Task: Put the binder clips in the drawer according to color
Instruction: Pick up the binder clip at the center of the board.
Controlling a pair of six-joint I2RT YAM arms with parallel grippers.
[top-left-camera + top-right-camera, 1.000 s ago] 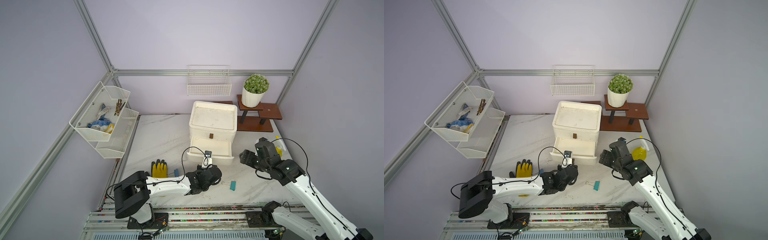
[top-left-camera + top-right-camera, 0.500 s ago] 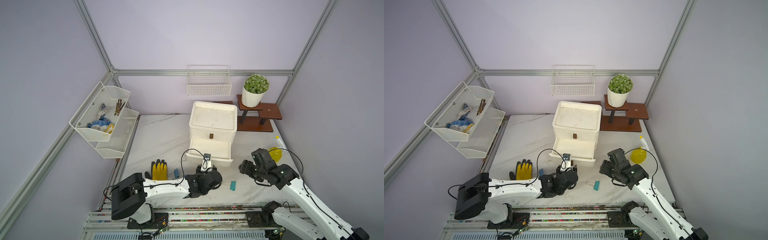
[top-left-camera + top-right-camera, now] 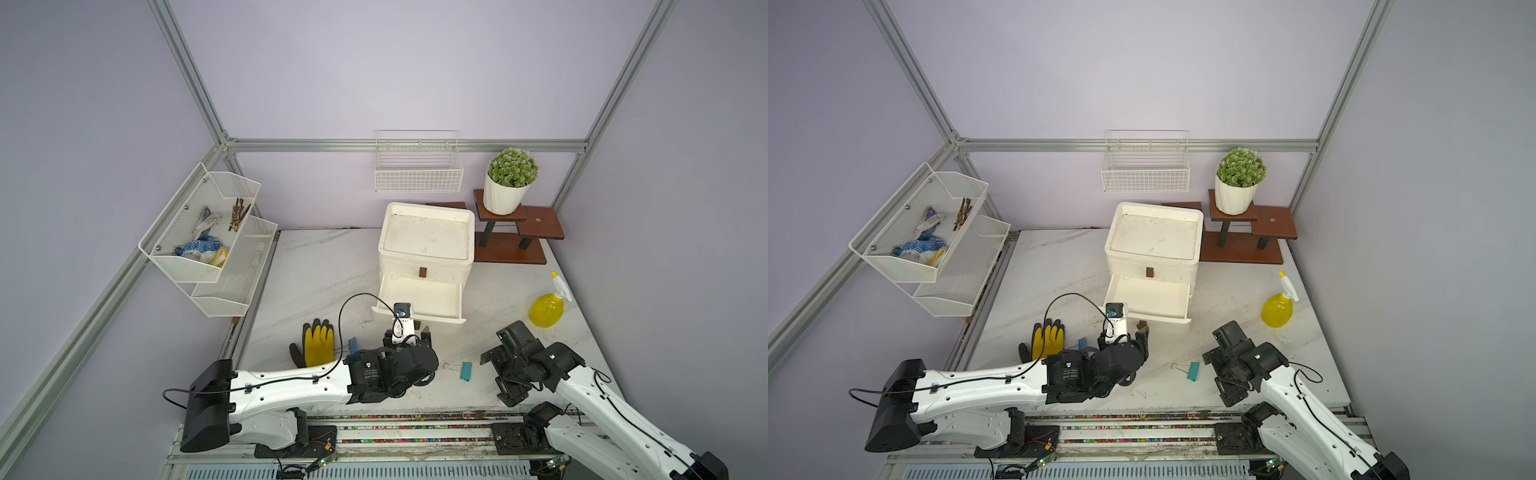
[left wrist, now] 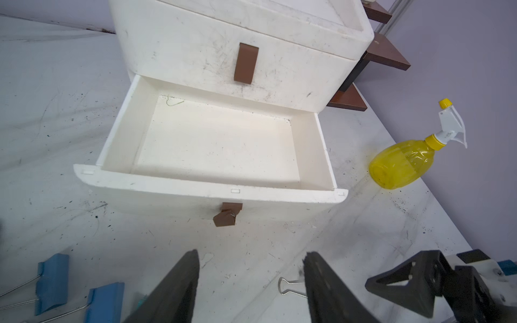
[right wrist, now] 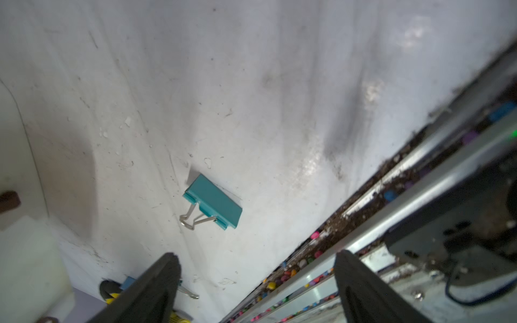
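The white drawer unit has its lower drawer [image 3: 440, 319] [image 4: 209, 190] pulled out and empty; the upper one is closed. My left gripper [image 3: 407, 334] [image 4: 250, 253] is open just in front of the drawer's brown tab, holding nothing. A teal binder clip [image 3: 466, 370] [image 3: 1193, 370] [image 5: 214, 201] lies on the table between the two arms. My right gripper [image 3: 496, 380] [image 5: 256, 256] is open right beside it, apart from it. Two blue binder clips [image 4: 53, 282] [image 4: 105, 302] lie beside the glove; both top views show only one blue patch [image 3: 353, 345].
A yellow and black glove [image 3: 318, 345] lies left of the left gripper. A yellow spray bottle [image 3: 546, 309] stands at the right. A potted plant [image 3: 511, 178] sits on a wooden stand behind. Wire baskets [image 3: 208, 232] hang on the left wall. The front rail [image 3: 415, 419] runs close behind both grippers.
My left gripper has opened and drawn back from the drawer front. The right arm has swung down toward the teal clip and opened wider.
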